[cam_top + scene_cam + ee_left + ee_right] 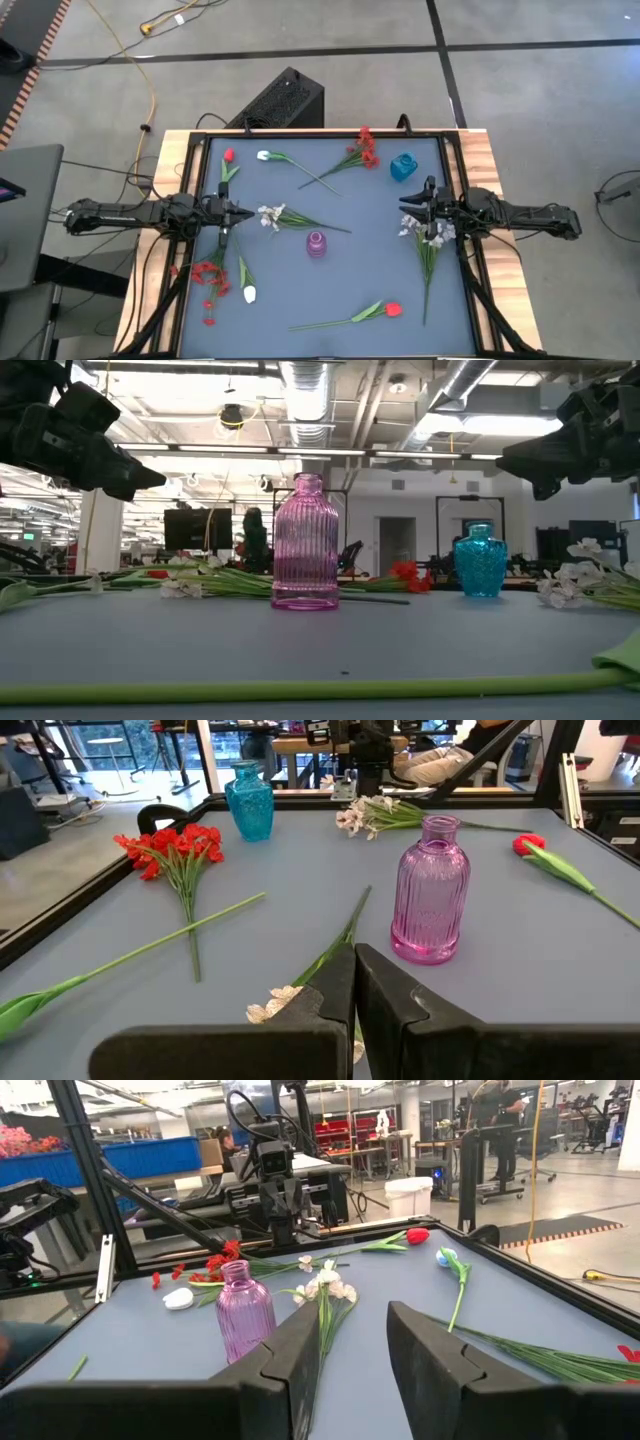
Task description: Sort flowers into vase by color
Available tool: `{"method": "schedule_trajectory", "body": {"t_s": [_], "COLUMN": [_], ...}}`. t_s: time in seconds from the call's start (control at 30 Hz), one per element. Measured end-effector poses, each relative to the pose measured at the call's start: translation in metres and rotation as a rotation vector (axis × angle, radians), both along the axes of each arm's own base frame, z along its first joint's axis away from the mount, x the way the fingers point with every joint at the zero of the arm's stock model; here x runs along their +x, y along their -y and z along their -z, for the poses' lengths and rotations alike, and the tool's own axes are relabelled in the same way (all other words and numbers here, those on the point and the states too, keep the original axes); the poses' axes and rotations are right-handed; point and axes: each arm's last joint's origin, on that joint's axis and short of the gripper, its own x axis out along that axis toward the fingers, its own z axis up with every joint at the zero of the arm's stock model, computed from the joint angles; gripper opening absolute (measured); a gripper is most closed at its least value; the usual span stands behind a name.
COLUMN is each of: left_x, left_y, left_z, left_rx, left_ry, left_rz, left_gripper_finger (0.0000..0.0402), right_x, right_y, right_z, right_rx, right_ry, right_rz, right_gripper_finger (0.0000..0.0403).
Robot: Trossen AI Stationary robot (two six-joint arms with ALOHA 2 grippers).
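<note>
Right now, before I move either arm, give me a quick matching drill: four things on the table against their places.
Things:
1. pink vase
2. blue vase
3. left gripper
4. right gripper

Places:
A. by the white spray at the table's left
B. table middle
C. over the white spray at the table's right
D. far right, near the red spray

Pairs: 1-B, 2-D, 3-A, 4-C

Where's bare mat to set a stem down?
Bare mat lies between the pink vase and the teal vase, and below the pink vase down to the red tulip. Crowded: the left side around the red spray.
</note>
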Motion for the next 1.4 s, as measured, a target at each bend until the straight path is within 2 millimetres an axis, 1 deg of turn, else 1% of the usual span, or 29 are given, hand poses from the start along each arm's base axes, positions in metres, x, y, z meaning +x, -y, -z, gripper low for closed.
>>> {"method": "schedule_trajectory", "body": {"t_s": [0.7,0.77,0.93,1.0,1.2,1.3,1.4], "left_x": [0.0,0.0,0.0001,0.0002,0.0007,0.0008,0.0012], "left_y": [0.0,0.0001,0.0,0.0,0.001,0.0011,0.0017], "left_z": [-0.0001,-0.0003,-0.0006,-0.0007,-0.0033,-0.0039,-0.0077], "left_rx": [0.0,-0.042,-0.315,-0.389,-0.408,-0.413,-0.384], "left_ry": [0.0,0.008,0.046,0.055,0.079,0.085,0.117], "left_rz": [0.0,-0.006,-0.052,-0.065,-0.027,-0.025,0.009], "left_gripper_finger": [0.0,0.0,0.0,0.0,0.0,0.0,0.0], "right_x": [0.0,0.0,0.0,0.0,0.0,-0.0001,-0.0007], "right_y": [0.0,0.0,0.0,0.0,0.0,0.0003,0.0002], "right_z": [0.0,0.0,-0.0001,0.0,-0.0003,-0.0016,-0.0097], "right_rx": [0.0,0.0,0.0,0.0,-0.009,-0.095,-0.133], "right_ry": [0.0,0.0,0.0,0.0,0.001,0.002,0.081], "right_rz": [0.0,0.0,0.0,0.0,0.0,0.005,0.012], "right_gripper_finger": [0.0148,0.0148,0.0148,0.0148,0.0148,0.0148,0.0148]}}
